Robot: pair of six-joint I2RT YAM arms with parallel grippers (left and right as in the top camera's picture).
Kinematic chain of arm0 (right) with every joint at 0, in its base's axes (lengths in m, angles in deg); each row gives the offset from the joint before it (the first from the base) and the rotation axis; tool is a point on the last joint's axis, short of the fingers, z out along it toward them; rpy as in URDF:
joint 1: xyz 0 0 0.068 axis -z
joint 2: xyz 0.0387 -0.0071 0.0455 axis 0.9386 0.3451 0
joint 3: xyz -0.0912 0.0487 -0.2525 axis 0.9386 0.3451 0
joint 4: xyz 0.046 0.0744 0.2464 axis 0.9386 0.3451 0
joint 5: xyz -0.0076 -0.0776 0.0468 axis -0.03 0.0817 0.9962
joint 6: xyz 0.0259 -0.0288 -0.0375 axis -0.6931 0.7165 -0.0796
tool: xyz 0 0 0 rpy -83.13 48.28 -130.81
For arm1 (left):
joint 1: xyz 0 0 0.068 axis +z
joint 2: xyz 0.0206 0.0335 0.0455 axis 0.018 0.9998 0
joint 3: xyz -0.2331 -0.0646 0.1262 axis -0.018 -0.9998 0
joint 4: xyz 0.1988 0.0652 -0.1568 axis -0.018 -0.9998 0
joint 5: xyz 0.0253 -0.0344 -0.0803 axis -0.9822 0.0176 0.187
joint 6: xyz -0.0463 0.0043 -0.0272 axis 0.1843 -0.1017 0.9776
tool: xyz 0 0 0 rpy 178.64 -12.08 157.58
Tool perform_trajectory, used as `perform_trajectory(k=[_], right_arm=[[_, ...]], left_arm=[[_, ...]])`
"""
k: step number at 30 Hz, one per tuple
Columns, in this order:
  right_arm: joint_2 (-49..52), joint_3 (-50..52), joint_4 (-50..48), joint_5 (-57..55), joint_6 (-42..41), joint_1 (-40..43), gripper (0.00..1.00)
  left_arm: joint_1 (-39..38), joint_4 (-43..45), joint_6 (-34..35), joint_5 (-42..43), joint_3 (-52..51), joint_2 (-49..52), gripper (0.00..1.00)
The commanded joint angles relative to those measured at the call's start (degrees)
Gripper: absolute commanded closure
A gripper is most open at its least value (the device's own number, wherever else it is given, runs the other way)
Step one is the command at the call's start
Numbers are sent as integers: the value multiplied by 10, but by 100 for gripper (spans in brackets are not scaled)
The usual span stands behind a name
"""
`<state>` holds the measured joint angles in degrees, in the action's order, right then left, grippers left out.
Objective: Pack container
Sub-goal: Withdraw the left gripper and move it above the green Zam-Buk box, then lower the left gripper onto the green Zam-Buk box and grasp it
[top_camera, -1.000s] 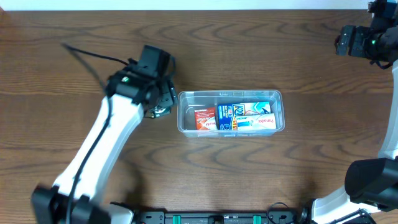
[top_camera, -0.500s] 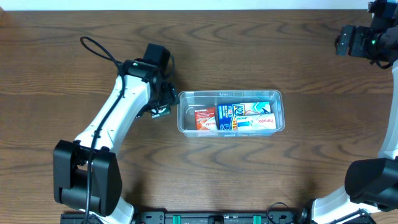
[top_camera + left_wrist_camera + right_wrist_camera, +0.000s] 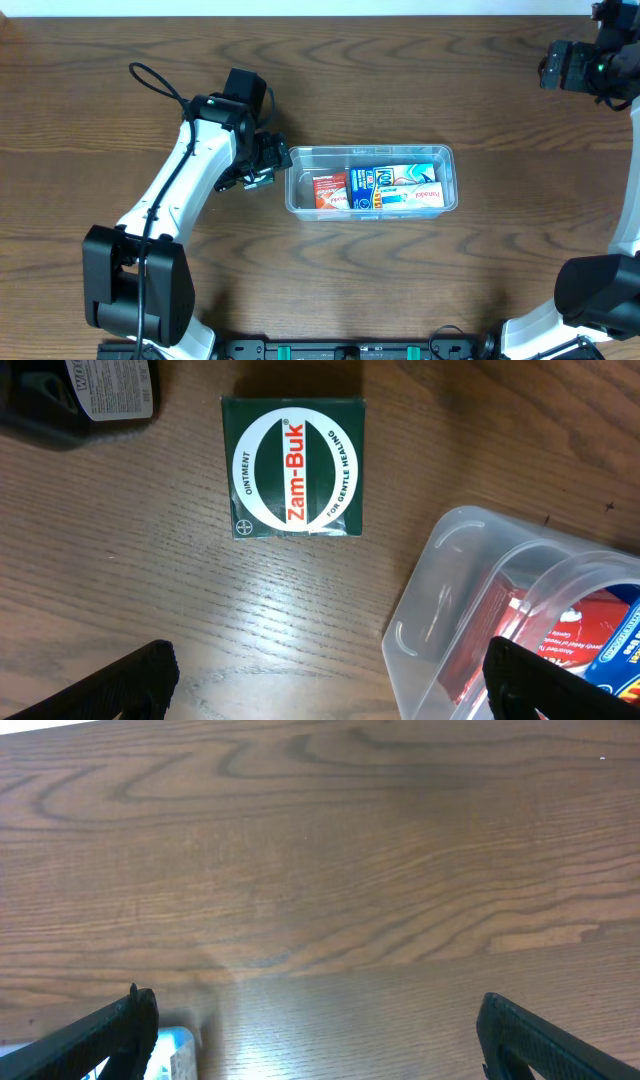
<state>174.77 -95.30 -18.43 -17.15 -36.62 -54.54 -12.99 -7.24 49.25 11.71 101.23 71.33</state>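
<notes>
The left end effector hangs wide open and empty, its fingers straddling bare worktop short of the green Zam-Buk box. The likely step is picking up that box: advance until the fingers flank two opposite sides squarely, then close, keeping off the container just beside it at mid-worktop. Counted: one loose box, one container, seemingly three packed boxes inside. Far off, the right end effector is spread open and empty.
</notes>
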Motion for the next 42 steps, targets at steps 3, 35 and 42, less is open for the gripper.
perform_trajectory(k=[3, 35, 42], right_arm=[[-4, -5, 0, 0, -9, 4, 1], [-4, -5, 0, 0, -9, 4, 1], [-4, -5, 1, 0, -9, 4, 1]], left_arm=[[5, -10, -12, 4, 9, -1, 2], [59, -223, -41, 4, 238, 29, 2], [56, -223, -42, 4, 238, 93, 2]])
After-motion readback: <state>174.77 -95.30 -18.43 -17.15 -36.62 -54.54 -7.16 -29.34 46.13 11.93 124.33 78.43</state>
